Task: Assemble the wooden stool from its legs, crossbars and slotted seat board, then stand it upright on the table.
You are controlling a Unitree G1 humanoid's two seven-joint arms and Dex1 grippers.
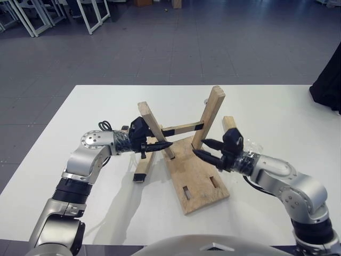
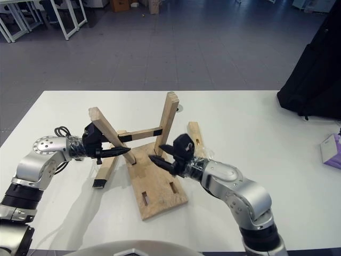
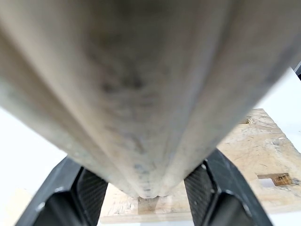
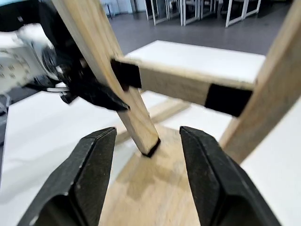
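Note:
The slotted seat board (image 1: 198, 178) lies flat on the white table (image 1: 96, 106). Two legs joined by a black-taped crossbar (image 1: 181, 129) stand tilted on the board's far end. My left gripper (image 1: 160, 145) is shut on the left leg (image 1: 151, 121) near its lower end; in the left wrist view that leg (image 3: 141, 84) runs between the two fingers (image 3: 80, 193). Just right of the right leg (image 1: 209, 114), my right gripper (image 1: 203, 149) hovers open and empty, facing the left leg's foot (image 4: 146, 141). One loose leg (image 1: 143, 168) lies left of the board, another (image 1: 229, 124) behind my right wrist.
A black bag (image 2: 314, 69) stands off the table's far right, and a purple object (image 2: 333, 150) lies at its right edge. A small fitting (image 1: 206, 101) rests behind the frame. Bare table spreads on both sides of the board.

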